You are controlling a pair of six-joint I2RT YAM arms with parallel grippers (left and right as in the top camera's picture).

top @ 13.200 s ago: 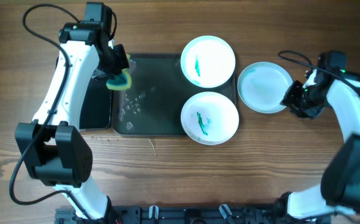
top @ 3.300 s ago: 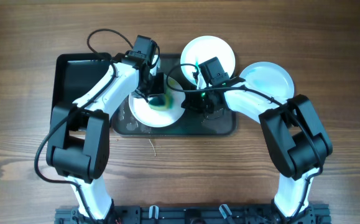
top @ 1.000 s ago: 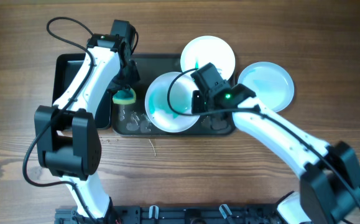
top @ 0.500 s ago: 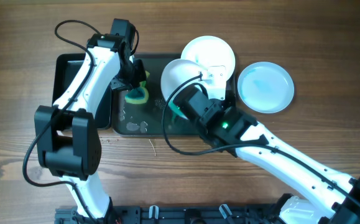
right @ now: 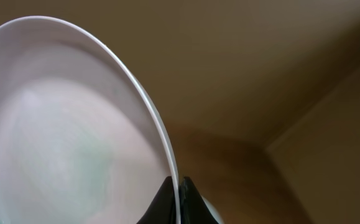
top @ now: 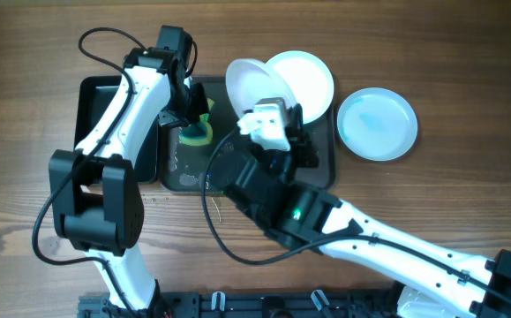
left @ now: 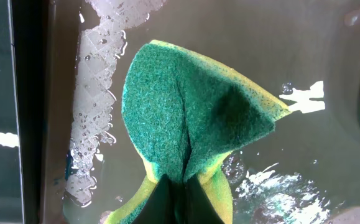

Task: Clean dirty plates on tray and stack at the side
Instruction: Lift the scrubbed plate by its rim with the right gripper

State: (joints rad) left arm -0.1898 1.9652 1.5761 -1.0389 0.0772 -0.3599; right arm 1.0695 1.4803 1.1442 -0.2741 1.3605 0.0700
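- The right gripper point(right: 176, 186) is closed on the rim of the held plate point(right: 74, 137). Its two fingers pinch the thin edge, one on each face.
- That plate is stiff, smooth and looks wet, with a faint greenish film on its inner face. I judge it slippery and breakable. The rim is the only place to grip it, and a pinch at one edge leaves the rest hanging free, so it could swing or slide out.
- From overhead, it hangs steeply tilted above the far part of the tray point(top: 184, 172), touching nothing else.
- The left gripper point(left: 180, 196) is closed on a soft green and yellow sponge point(left: 192, 118), which folds under the squeeze. It sits low over the wet tray floor. I cannot tell if it touches.
- A black container point(top: 105, 115) lies just left of the tray.
- At the tray's far right corner sits a second plate point(top: 312, 79), partly hidden by the held one. Any smear on it is out of sight.
- A third plate point(top: 377, 124) rests on the table, right of the tray, and looks faintly bluish.
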